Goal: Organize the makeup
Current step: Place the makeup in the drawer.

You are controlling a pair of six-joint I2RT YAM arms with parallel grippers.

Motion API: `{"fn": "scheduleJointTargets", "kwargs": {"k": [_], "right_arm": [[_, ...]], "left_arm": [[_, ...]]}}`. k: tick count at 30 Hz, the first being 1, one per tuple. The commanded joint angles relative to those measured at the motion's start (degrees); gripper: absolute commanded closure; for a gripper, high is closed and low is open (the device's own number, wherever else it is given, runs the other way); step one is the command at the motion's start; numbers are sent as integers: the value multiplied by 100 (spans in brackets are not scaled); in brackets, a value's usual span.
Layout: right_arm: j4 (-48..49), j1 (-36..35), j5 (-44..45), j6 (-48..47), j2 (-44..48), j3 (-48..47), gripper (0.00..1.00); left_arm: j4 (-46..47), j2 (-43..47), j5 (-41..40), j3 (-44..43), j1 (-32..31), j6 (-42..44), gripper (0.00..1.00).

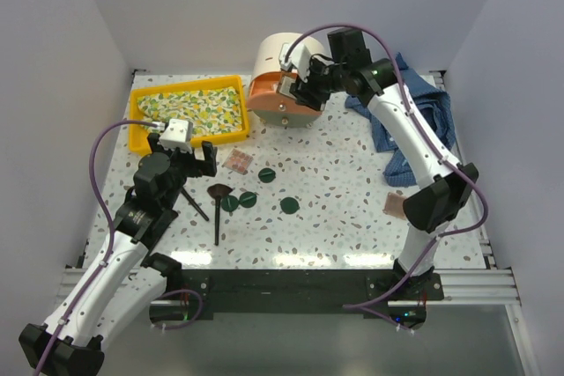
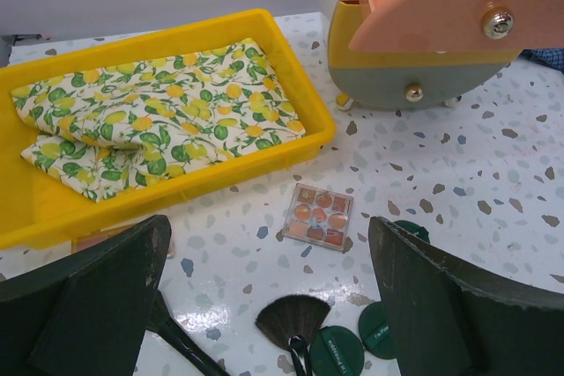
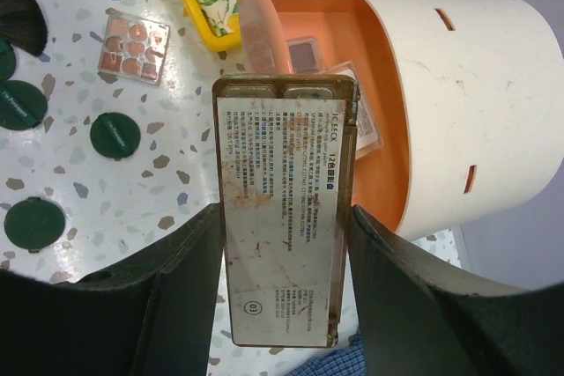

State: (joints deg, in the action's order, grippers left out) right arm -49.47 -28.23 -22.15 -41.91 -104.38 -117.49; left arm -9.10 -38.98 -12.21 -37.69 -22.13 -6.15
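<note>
My right gripper (image 3: 284,217) is shut on a long flat palette (image 3: 282,147), label side up, held at the open orange drawer of the white container (image 3: 458,85). Other palettes (image 3: 308,55) lie inside the container. My left gripper (image 2: 269,244) is open above the table with nothing between its fingers. In front of it lie a small square palette (image 2: 319,216), a fan brush (image 2: 293,319), two green discs (image 2: 335,354) and a thin brush (image 2: 181,345). Seen from above, more green discs (image 1: 266,174) (image 1: 288,205) and another palette (image 1: 394,205) lie on the table.
A yellow tray (image 1: 141,134) with a leaf-patterned cloth (image 1: 198,107) sits at the back left. A blue cloth (image 1: 414,121) is bunched at the back right, under the right arm. White walls close in the table on three sides.
</note>
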Motion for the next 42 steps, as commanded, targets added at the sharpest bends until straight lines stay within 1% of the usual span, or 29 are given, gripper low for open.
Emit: {"fn": "scheduleJointTargets", "kwargs": {"k": [1,14,26,34,42], "right_arm": [[96,-42,141,148,-108,-423,89],[184,-104,343,192,-865,-1302,89],[412,-183,510,8,-1348,-1795,86],[491,-201,563,-45,-1620,-1979,77],[526,-192,545,-89,-1717,-2076,75]], "left_arm": [[146,31,-62,8,42,158,0],[154,-4,-80,16,33,167,0],[146,-66,-106,16,42,176,0],[146,-101,-115,25,42,176,0],[146,-110,-115,25,42,176,0]]}}
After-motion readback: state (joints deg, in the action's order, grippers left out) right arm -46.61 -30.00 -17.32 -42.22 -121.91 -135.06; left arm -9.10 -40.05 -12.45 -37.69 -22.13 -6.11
